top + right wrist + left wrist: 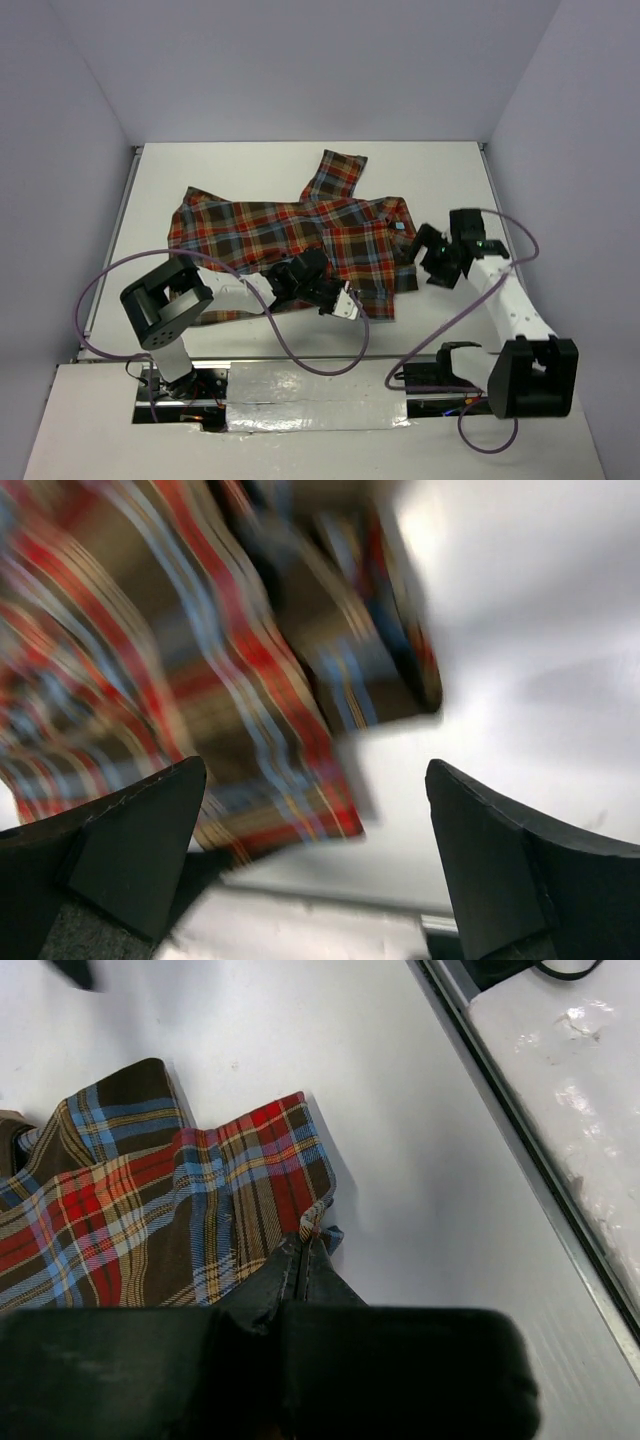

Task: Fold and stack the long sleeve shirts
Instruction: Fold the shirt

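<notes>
One plaid shirt [290, 238] — crosswise, collar [399, 220] toward right

The plaid shirt [300, 235] lies rumpled and partly spread across the middle of the white desk [250, 165]. Its checks are red-orange, dark brown and light blue. One sleeve [338, 172] points toward the far edge. The collar end, with a small blue label [400, 227], lies at the right side. The near edge is bunched into folds, and one corner there is pinched between the closed fingers of the left hand [308, 1245].
</notes>
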Motion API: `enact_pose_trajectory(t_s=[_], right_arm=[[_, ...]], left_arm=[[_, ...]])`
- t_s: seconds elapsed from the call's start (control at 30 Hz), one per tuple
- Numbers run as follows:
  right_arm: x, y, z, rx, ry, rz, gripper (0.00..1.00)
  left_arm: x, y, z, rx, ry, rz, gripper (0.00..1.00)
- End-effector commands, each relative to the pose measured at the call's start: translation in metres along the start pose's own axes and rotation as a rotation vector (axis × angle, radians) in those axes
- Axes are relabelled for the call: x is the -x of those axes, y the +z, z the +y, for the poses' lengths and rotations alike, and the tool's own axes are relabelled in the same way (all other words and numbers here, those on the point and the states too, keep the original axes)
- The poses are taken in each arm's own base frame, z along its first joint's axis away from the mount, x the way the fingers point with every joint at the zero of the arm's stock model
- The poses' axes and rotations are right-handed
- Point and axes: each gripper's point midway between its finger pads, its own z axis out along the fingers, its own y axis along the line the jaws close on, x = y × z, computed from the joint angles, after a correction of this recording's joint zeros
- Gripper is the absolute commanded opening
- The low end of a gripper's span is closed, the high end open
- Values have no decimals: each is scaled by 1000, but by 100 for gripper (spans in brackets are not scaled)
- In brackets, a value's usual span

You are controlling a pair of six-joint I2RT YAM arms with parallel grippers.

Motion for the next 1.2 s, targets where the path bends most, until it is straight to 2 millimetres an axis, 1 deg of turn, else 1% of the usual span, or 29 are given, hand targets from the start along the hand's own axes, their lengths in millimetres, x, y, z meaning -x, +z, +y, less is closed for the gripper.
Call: enact_pose_trajectory(t_s=[0.0, 0.03, 0.07, 0.1, 0.13, 0.17, 0.23, 0.27, 0.33, 0.37, 0.4, 0.43, 0.47, 0.53, 0.6, 0.63, 0.7, 0.73, 0.77, 0.8, 0.83, 0.87, 0.9, 0.93, 0.97, 1.03, 1.07, 1.13, 1.17], right_arm=[[-54, -4, -6, 29, 47, 82, 95], [-61, -2, -5, 37, 73, 85, 89], [-79, 4, -9, 33, 74, 117, 85], [-80, 8, -6, 51, 79, 107, 82], [-86, 11, -3, 69, 84, 127, 74], [-94, 16, -6, 60, 102, 150, 71], [-101, 23, -1, 71, 88, 183, 68], [-108, 26, -3, 66, 96, 201, 68], [-114, 31, 3, 104, 97, 206, 68], [-124, 34, -1, 113, 111, 234, 68], [-124, 37, 2, 133, 131, 226, 68], [-131, 41, -2, 131, 138, 239, 68], [-133, 43, -1, 142, 141, 246, 68], [-132, 49, -1, 151, 143, 241, 68], [-134, 53, -5, 133, 138, 247, 68], [-134, 54, -7, 127, 129, 245, 66], [-135, 56, -8, 129, 125, 250, 60], [-136, 56, -7, 134, 131, 253, 48], [-137, 56, -6, 137, 132, 261, 40], [-138, 54, -4, 145, 133, 270, 26], [-134, 50, 0, 157, 126, 260, 20], [-133, 45, 1, 144, 125, 265, 8], [-135, 42, -3, 130, 121, 267, 1], [-126, 33, 4, 149, 98, 233, 0], [-130, 27, -1, 118, 103, 249, 0], [-124, 14, 3, 134, 74, 216, 0], [-131, 8, -2, 114, 77, 242, 0], [-132, -3, 0, 131, 64, 235, 0], [-137, -7, -2, 121, 63, 251, 0]], left_arm=[[23, -7, 3, -1, 68, -74, 0], [22, -7, -1, -9, 71, -76, 0], [20, -7, -1, -8, 71, -75, 0], [17, -6, -3, -9, 66, -69, 0], [17, -5, -2, -1, 69, -73, 0], [15, -5, -2, 2, 58, -70, 0], [13, -4, -2, 6, 53, -68, 0], [14, -4, -2, 8, 55, -74, 0], [13, -4, -4, 5, 55, -76, 0], [14, -4, -4, 7, 57, -81, 0], [14, -5, -4, 10, 59, -82, 0], [12, -5, -5, 9, 56, -78, 0], [11, -5, -6, 6, 53, -75, 0], [10, -5, -8, 5, 50, -74, 0], [9, -7, -10, 3, 42, -70, 0], [8, -7, -11, 2, 40, -68, 0], [7, -8, -12, 3, 38, -65, 0], [7, -8, -12, 5, 37, -65, 0], [8, -8, -11, 9, 35, -67, 0], [8, -8, -9, 16, 31, -64, 0], [9, -9, -9, 17, 21, -61, 0], [11, -10, -6, 20, 14, -56, 0], [17, -11, -2, 30, 18, -64, 0], [17, -12, -5, 16, -15, -54, 0], [26, -14, -2, 16, -17, -66, 0], [34, -18, -10, -26, -57, -82, 0], [42, -21, -12, -35, -53, -98, 0], [48, -24, -16, -45, -57, -111, 0], [52, -26, -16, -43, -50, -116, 0]])
